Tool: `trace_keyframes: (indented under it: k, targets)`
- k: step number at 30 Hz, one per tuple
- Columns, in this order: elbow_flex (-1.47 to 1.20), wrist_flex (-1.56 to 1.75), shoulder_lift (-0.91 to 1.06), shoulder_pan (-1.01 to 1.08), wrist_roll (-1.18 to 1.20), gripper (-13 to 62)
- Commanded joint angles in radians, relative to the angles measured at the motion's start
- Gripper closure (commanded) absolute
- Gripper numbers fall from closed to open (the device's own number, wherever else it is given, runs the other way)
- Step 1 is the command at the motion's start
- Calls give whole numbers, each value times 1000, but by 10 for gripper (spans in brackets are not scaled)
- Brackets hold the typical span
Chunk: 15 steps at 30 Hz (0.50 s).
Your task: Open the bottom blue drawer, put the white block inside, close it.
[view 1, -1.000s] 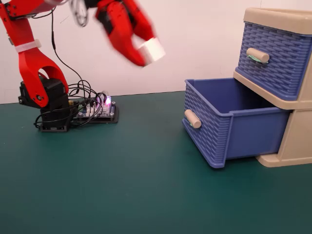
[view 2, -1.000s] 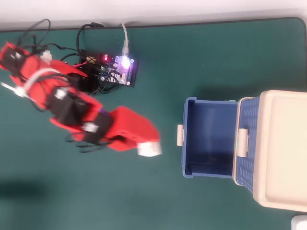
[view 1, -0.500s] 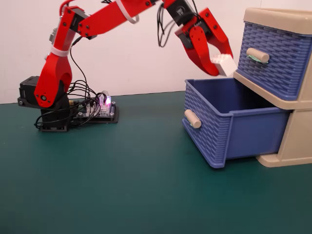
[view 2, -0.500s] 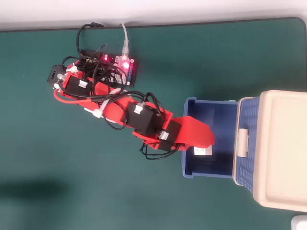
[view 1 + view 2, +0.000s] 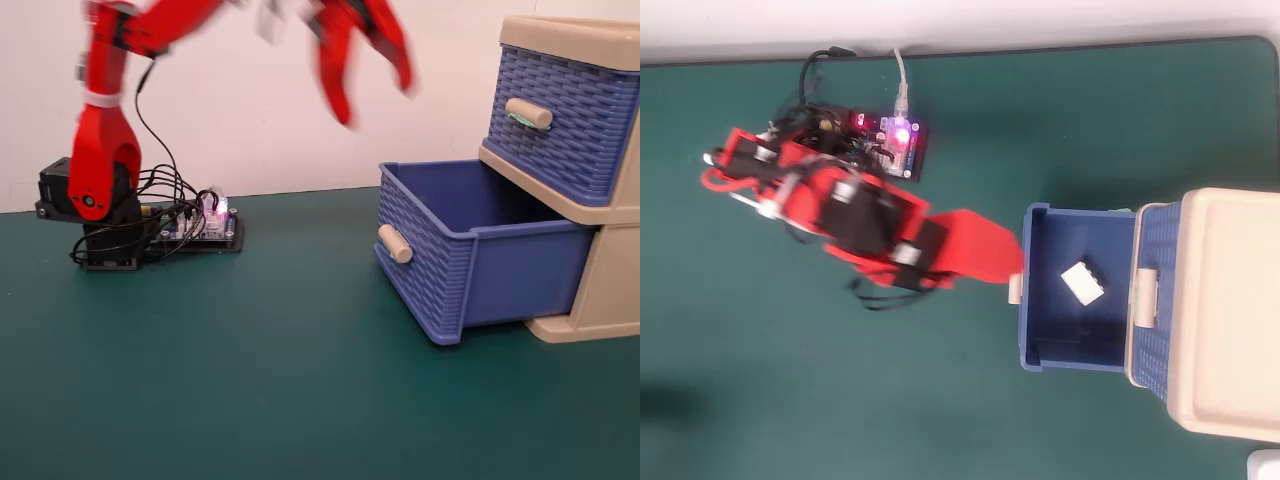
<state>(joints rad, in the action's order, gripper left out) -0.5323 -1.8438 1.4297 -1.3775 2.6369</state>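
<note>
Blue and pulled well out of its beige frame, the bottom drawer [image 5: 470, 255] stands at the right side of the green desk [image 5: 250, 380] in the fixed view, its plain beige handle [image 5: 394, 243] facing the arm. The tool [image 5: 365, 75] hangs high, above and to the left of the drawer, blurred; its two red jaws look spread and nothing shows between them. The red arm [image 5: 100, 130] rises from its base at the desk's far left and arches over towards the drawer. The white block cannot be seen here, being hidden by the drawer's wall.

From overhead, the white block [image 5: 1082, 282] lies askew on the drawer's floor [image 5: 1080, 320], nearer the frame than the front. The tool [image 5: 1012, 260] ends just beside the handle [image 5: 1015, 287] on the drawer's front; whether it is open cannot be told here.

Judging by this, only closing remains: the handle lies below and to the right of the tool, its long axis across the push.
</note>
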Motion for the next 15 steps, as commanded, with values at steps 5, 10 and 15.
trace_keyframes:
  k: [5, 10, 15]
  targets:
    - [-150, -58, 25, 101, -126, 155]
    - [-192, 34, -100, 107, -124, 155]
    - [-184, 98, -201, 103, -127, 153]
